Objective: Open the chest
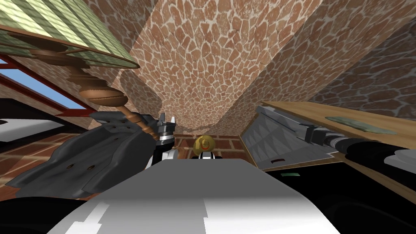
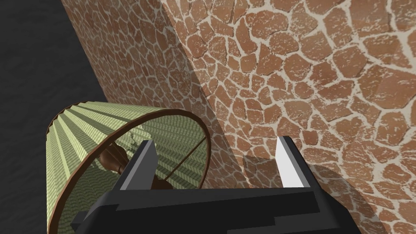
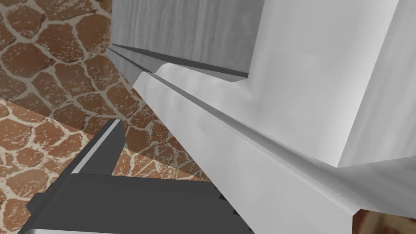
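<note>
The grey chest [image 1: 284, 142] lies low on my right, close against the right arm [image 1: 357, 147], whose jaws I cannot tell released or clenched beside its pale ledge [image 3: 243, 138], while the left jaws stand released, well apart, by the lamp [image 2: 81, 154]

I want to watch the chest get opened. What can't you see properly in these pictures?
Grey studded chest, head view: the dark right forearm covers one end; lid open or shut, unclear.
Small round yellow thing, head view: too small to name.
Green striped lampshade, left wrist view: the open left gripper's body hides part of its rim.
Light grey stepped surface, right wrist view: too close to identify.
</note>
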Controlling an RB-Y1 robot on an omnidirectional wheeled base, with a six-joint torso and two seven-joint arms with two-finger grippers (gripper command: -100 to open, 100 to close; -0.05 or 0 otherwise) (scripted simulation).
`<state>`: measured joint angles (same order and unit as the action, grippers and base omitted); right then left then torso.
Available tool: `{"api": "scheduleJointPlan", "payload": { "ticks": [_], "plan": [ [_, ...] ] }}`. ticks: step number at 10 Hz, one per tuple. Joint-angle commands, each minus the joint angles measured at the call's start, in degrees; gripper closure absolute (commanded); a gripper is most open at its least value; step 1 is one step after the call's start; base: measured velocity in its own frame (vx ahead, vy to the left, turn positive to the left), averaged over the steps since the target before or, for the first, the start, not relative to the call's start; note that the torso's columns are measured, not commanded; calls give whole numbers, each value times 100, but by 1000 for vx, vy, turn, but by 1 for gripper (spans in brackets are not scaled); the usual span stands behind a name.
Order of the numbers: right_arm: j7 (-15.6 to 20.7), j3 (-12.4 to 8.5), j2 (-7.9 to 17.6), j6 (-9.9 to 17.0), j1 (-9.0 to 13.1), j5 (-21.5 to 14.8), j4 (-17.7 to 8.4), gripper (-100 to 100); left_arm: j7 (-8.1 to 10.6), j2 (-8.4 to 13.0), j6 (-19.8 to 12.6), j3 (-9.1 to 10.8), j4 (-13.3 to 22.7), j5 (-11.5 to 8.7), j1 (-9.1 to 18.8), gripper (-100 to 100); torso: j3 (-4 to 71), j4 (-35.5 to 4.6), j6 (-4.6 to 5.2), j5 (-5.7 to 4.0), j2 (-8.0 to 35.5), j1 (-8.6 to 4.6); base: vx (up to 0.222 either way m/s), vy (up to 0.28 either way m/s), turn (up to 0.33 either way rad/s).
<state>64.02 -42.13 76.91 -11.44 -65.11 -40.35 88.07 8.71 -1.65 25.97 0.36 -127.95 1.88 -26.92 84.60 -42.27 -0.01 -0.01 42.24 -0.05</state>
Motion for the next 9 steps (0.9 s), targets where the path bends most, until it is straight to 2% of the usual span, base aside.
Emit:
{"api": "scheduleJointPlan", "payload": {
  "ticks": [1,5,6,7,9],
  "plan": [
    [-115,-228,276,-125,-134,80,-81,-100,0,0,0,0,0,0,0,0,0,0,-1,3,0,10,14,26,-102],
    [-267,-640,651,-349,-385,195,-194,-100,0,0,0,0,0,0,0,0,-3,-2,1,1,5,3,18,29,-92],
    [-221,-572,553,-304,-347,168,-150,-100,0,0,0,0,0,0,0,0,-3,-1,1,0,4,3,9,14,-17],
    [-227,-583,561,-319,-351,171,-154,0,0,0,0,0,0,0,1,0,-5,-2,0,-2,6,-1,0,0,0],
    [-227,-582,560,-318,-351,170,-153,0,0,0,0,0,0,0,1,0,-5,-3,1,-1,7,0,0,0,0]
  ]
}}
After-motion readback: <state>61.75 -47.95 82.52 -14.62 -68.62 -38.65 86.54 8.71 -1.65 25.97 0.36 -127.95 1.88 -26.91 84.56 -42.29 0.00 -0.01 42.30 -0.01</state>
